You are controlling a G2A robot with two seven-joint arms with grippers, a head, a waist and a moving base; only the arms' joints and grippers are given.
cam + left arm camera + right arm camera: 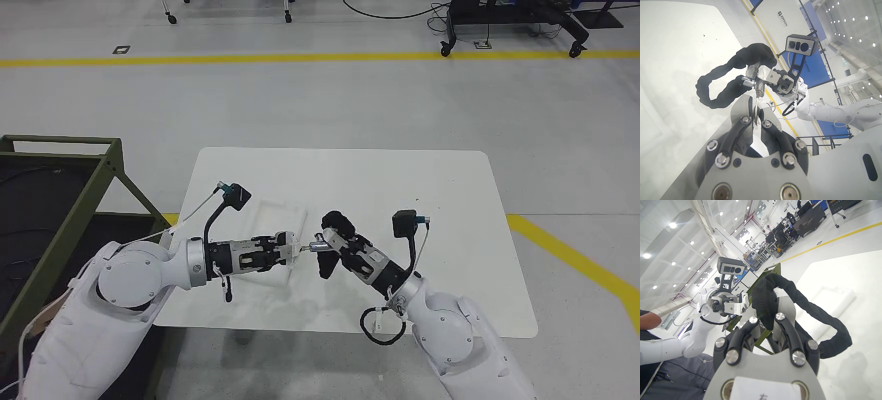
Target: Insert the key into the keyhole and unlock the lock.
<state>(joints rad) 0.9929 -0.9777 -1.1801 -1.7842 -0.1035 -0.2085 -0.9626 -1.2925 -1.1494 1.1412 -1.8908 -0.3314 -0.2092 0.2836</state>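
In the left wrist view, the key (755, 113) is largely hidden between the left gripper's (756, 102) fingers; how deep it sits in the keyhole (759, 93) cannot be told. At the top view's centre both are too small to be made out.

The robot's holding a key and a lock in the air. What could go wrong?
The key, pinched in the left gripper, might slip or twist at the keyhole. The right gripper holds the lock by its soft black sleeve, so the lock might wobble when pushed.
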